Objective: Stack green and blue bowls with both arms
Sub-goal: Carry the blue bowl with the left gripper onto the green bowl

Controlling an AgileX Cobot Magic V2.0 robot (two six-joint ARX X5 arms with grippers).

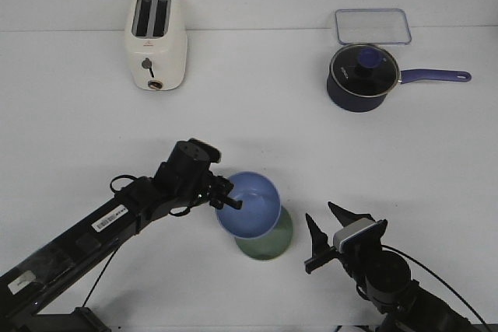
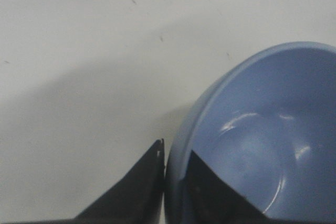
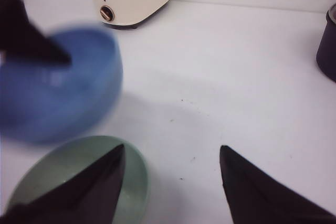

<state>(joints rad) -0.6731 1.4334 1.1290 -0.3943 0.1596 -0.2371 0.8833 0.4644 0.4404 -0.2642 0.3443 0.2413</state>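
Observation:
My left gripper [image 1: 231, 201] is shut on the rim of the blue bowl [image 1: 250, 204], one finger inside and one outside, and holds it tilted in the air. The bowl fills the lower right of the left wrist view [image 2: 262, 145], where the left gripper [image 2: 176, 156] pinches its wall. The green bowl [image 1: 268, 240] sits on the table just below the blue one, partly hidden by it. My right gripper [image 1: 331, 223] is open and empty, a little to the right of the green bowl. In the right wrist view the green bowl [image 3: 79, 174] lies under one finger of the right gripper [image 3: 172, 150], and the blue bowl [image 3: 58, 98] is blurred.
A cream toaster [image 1: 156, 40] stands at the back left. A dark navy saucepan [image 1: 362, 77] with a lid and a long handle stands at the back right, with a clear rectangular lid [image 1: 373, 26] behind it.

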